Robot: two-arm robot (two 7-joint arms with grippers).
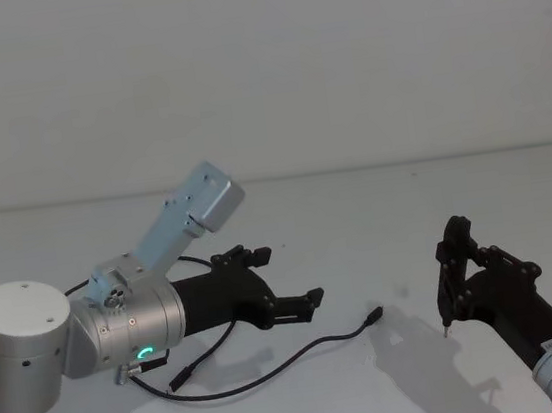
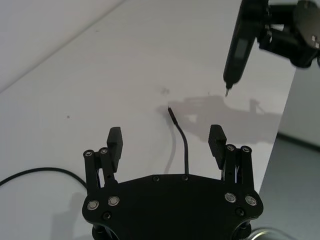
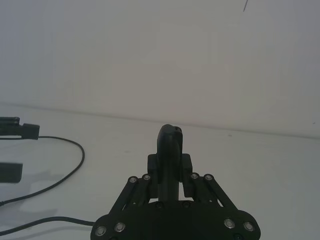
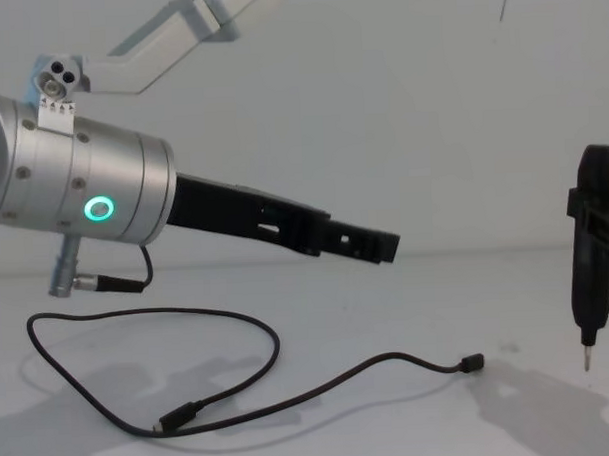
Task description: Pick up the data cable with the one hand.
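Note:
The data cable (image 1: pixel 275 366) lies slack on the white table, a thin black line with a small plug at each end (image 4: pixel 472 363) (image 4: pixel 176 421). My left gripper (image 1: pixel 287 278) hangs open above it, well clear of the table in the chest view (image 4: pixel 380 245). From the left wrist, the cable (image 2: pixel 185 145) runs out below the gap between the two spread fingers (image 2: pixel 115 137). Off to the right, my right gripper (image 1: pixel 460 269) is shut on a black pen-shaped tool (image 4: pixel 595 248) with a metal tip, pointing down beyond the cable's far plug.
A short black wire with a silver plug (image 4: pixel 96 283) hangs from the left wrist, above the cable's loop. The table's edge (image 2: pixel 285 125) drops off past the pen-shaped tool (image 2: pixel 240 45). A plain white wall stands behind the table.

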